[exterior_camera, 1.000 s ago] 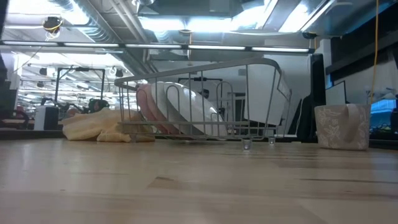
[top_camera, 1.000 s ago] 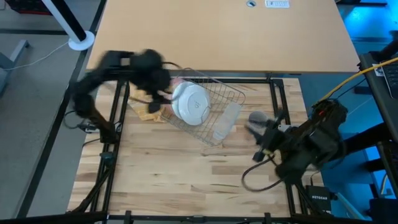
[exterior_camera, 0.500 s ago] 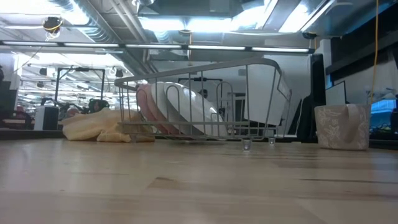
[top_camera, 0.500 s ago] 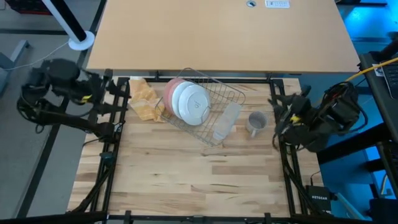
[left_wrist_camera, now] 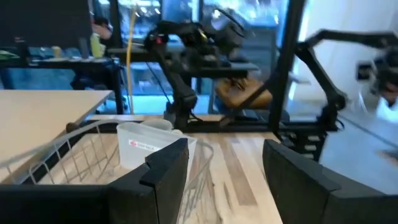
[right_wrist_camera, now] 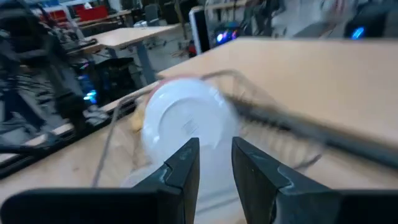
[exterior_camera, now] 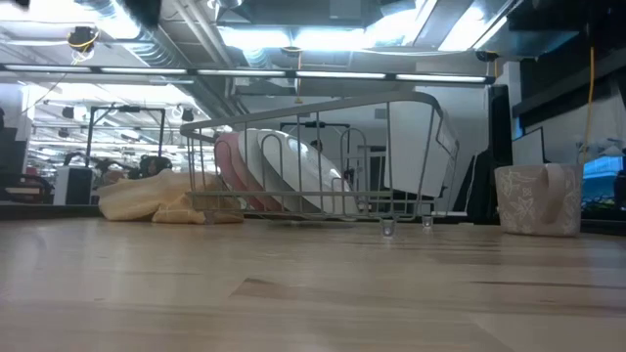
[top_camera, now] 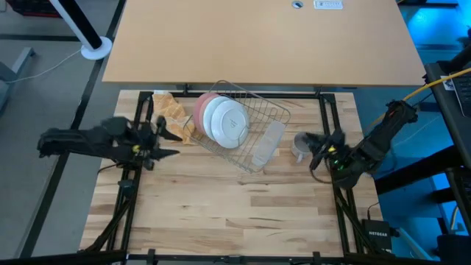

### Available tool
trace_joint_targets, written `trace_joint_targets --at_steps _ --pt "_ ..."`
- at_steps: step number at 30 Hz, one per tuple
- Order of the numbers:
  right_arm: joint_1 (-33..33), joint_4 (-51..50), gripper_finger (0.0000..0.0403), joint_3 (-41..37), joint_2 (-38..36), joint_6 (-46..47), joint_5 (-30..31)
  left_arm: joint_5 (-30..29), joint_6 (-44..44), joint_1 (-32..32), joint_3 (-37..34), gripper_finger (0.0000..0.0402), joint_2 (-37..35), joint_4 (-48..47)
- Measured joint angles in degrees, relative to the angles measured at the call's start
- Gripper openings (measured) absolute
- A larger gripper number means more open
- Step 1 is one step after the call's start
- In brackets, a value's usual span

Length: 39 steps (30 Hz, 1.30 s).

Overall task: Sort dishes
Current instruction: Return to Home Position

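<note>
A silver wire rack [top_camera: 266, 110] stands mid-table. In it, a pink plate [top_camera: 199, 110] and two white plates [top_camera: 227, 123] stand on edge, leaning on the wires. A small grey mug [top_camera: 301, 144] stands on the table to the rack's right. My left gripper [top_camera: 175, 143] is open at the table's left edge and points level at the rack. My right gripper [top_camera: 315, 149] hovers just right of the mug, higher than it. Its fingers [right_wrist_camera: 186, 163] stand a little apart with nothing between them.
A yellow-tan cloth [top_camera: 171, 116] lies bunched at the rack's far left corner. A white plastic container [left_wrist_camera: 149, 146] lies in the rack's near right end. Black frame rails [top_camera: 137, 158] run along both table sides. Bare wood spreads out toward the near edge.
My left gripper has left the rack's far left corner, swung toward the table's near edge, sunk and tipped level toward the rack. My right gripper has drawn back to the right edge, sunk, rolled about, and come beside the mug. The dishes stay put.
</note>
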Motion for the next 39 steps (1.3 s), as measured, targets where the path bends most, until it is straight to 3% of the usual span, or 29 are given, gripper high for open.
trace_joint_targets --at_steps 4,8,17,23,28,31,33,36,39 --pt "0.0 15.4 0.0097 -7.9 0.3 -0.1 -2.8 -3.1 -5.1 0.6 -12.9 0.0196 -3.5 14.4" --pt "0.0 27.7 0.0097 -13.2 0.5 -3.5 -7.8 -4.2 -7.6 1.3 -19.6 0.0196 -8.7 18.4" --pt "0.0 52.3 0.0097 -17.4 0.3 -34.6 -25.2 -8.4 -7.1 2.7 -24.8 0.0196 -23.3 14.2" --pt "0.0 53.6 0.0097 -17.4 -3.2 -43.6 -33.9 -11.0 -10.1 3.1 -24.8 0.0196 -26.5 7.5" --pt "0.0 57.3 0.0097 -17.3 -8.9 -55.7 -47.4 -20.5 -11.3 3.1 -24.8 0.0196 -26.6 3.3" --pt "0.0 55.7 0.0097 -17.4 -12.5 -61.3 -46.6 -25.8 -15.2 3.1 -24.8 0.0196 -26.6 -1.0" --pt "-0.1 53.1 0.0097 -17.3 -15.1 -63.2 -44.4 -26.4 -17.7 3.1 -24.8 0.0196 -26.6 -4.0" --pt "-1.2 46.6 0.0097 -17.4 -19.8 -61.9 -42.4 -26.4 -23.6 3.0 -24.8 0.0196 -26.4 -8.1" --pt "-2.9 41.5 0.0097 -17.4 -24.3 -58.3 -44.7 -26.5 -28.6 3.0 -24.8 0.0196 -26.4 -11.8"
